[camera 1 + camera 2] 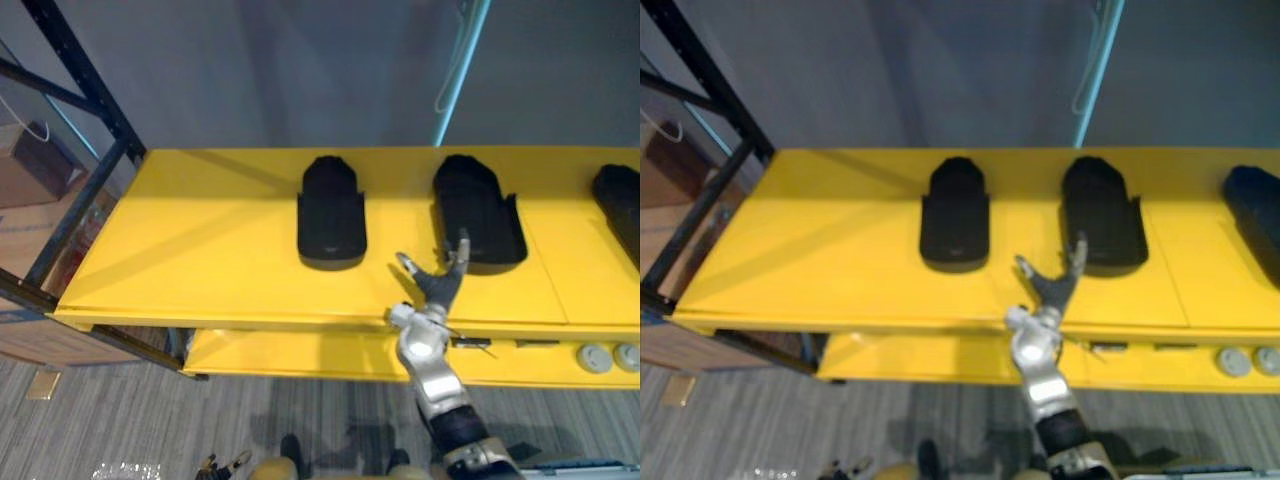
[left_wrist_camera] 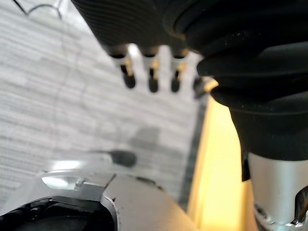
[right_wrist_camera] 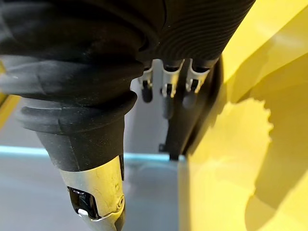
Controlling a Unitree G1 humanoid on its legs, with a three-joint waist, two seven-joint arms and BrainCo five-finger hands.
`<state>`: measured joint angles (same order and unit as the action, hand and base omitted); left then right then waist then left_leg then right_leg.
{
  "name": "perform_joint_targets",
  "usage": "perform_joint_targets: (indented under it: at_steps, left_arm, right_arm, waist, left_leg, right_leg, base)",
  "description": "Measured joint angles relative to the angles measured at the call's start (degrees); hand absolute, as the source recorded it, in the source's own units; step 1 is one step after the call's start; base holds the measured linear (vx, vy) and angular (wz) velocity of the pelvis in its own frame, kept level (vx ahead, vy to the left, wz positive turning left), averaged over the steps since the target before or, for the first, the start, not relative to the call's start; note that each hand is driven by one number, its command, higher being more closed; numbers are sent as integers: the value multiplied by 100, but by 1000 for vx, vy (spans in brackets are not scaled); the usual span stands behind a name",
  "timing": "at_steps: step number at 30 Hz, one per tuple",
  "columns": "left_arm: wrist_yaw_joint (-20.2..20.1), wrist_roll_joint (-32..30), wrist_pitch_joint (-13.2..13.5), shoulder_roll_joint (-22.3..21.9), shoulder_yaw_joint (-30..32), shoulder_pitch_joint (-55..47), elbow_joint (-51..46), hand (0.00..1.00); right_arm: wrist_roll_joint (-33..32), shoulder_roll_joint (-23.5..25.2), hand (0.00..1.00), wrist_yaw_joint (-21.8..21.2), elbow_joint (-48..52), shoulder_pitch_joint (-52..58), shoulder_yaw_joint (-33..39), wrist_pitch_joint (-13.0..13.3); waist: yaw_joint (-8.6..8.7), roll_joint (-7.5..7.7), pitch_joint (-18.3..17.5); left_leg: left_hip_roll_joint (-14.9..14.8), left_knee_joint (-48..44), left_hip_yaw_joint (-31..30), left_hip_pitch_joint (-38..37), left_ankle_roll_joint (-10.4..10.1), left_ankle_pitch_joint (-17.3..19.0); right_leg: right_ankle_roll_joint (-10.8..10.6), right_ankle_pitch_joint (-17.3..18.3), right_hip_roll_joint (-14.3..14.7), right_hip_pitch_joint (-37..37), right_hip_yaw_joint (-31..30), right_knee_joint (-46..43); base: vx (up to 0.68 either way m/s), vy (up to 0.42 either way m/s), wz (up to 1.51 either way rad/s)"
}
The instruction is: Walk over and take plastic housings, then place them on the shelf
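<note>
— What is on the shelf [image 1: 200, 250]?

— It is a bright yellow shelf holding three black plastic housings, lying flat in a row, well apart from each other. The left housing [image 1: 331, 215] and the middle housing [image 1: 478, 212] are in full sight; the third housing [image 1: 620, 205] is cut off at the far right.

— What do they look like?

— Each is a matte black, elongated shell. One end is narrow and rounded; the other is wider, squarer and flares out at the sides.

— Which way do they point?

— All the same way. The long axis runs front to back across the shelf, with the rounded end towards the grey wall and the wide end towards the front edge.

— And the robot's hands?

— The right hand [image 1: 435, 280] is raised over the shelf's front edge, just in front of the middle housing. Its fingers are straight, the thumb is spread wide, and it holds nothing. One fingertip overlaps the housing's wide end; I cannot tell whether it touches. The left hand [image 2: 153, 79] hangs low over the grey floor [image 1: 100, 420], fingers straight and loose, also holding nothing.

— Anything else?

— A lower shelf [image 1: 300, 355], also yellow, carries two round grey parts [image 1: 594, 357] at the right.
</note>
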<state>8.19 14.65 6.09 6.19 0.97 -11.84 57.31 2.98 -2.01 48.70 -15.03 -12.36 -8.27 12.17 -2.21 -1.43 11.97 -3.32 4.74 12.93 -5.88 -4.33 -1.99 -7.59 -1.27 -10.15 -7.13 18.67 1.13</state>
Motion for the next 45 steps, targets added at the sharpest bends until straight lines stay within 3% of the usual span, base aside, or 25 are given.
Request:
perform_joint_targets:
  at_steps: [9,13,17,20,22,26,29,35,38,42,45]
  left_arm:
    - [-4,-3,-32,2,2,-17,-39,0]
    - [-46,-11,-38,2,13,-27,-42,0]
    - [-53,-171,-35,3,56,-35,-44,0]
    - [-60,-179,-32,2,70,-42,-45,0]
    - [-75,-180,-29,2,135,-61,-49,0]
    - [-87,-221,-14,5,296,-219,-105,0]
    - [-108,-248,-15,-6,412,-403,-113,0]
    - [-108,-390,-32,-14,513,-463,-112,0]
    - [-107,-386,-97,6,511,-467,-119,0]
    - [-125,-363,-151,9,501,-444,-286,0]
    - [-174,-313,-189,43,504,-318,-493,0]
  right_arm:
    - [-206,-7,0,-513,-104,28,248,74]
    - [-270,-31,0,-1047,-142,29,269,383]
    - [-295,-34,0,-1111,-31,47,248,521]
    - [-281,-60,0,-1027,787,162,312,529]
    - [-290,-180,0,-1031,1556,263,604,587]
    - [-562,-528,0,-1386,2184,318,1453,666]
    - [-716,-917,0,-1496,2192,333,2267,524]
    - [-1022,-1613,0,-1538,1090,325,3307,250]
    - [-1352,-1947,0,-1786,346,238,3495,87]
    - [-1949,-2627,0,-2588,-936,-489,3588,23]
    - [-2336,-3048,0,-3216,-1550,-1164,3503,8]
  waist:
    - [-1,-7,5]
    - [-1,-6,4]
    - [2,-6,4]
    - [10,-2,4]
    - [16,41,26]
    - [77,162,14]
    - [137,222,-1]
    - [164,288,-50]
    - [173,338,-120]
    - [235,338,-48]
    - [259,364,310]
  left_leg:
    - [3,-1,-1,-5,0,0]
    - [3,-1,-1,-10,0,0]
    - [0,-1,0,-11,0,0]
    - [-1,-1,1,-17,0,0]
    - [-2,0,3,-80,-1,1]
    - [-8,7,26,-135,6,9]
    - [-6,29,136,-211,11,15]
    - [22,34,151,-192,13,13]
    - [53,34,120,-75,17,11]
    - [129,-2,19,233,104,-53]
    - [107,-423,-32,541,151,79]
  right_leg:
    - [0,0,-3,-4,1,-1]
    - [0,0,-4,-9,1,-5]
    - [0,0,-4,-11,-8,-6]
    - [-1,-1,-3,-19,-11,-6]
    - [0,-1,-1,-79,-14,-5]
    - [-1,-1,5,-111,-50,-24]
    - [-7,2,-3,-104,-168,-53]
    - [-37,25,-34,-79,-169,-44]
    - [-50,18,-72,22,-154,-47]
    - [-69,-65,-148,315,-109,-149]
    - [-69,-79,-197,450,-110,-276]
  base:
    - [0,0,0]
    - [0,0,0]
    - [0,0,0]
    - [0,0,0]
    - [0,0,0]
    - [-14,11,-4]
    - [-35,25,-15]
    - [-9,7,-3]
    - [1,31,8]
    - [27,32,14]
    - [-32,30,10]
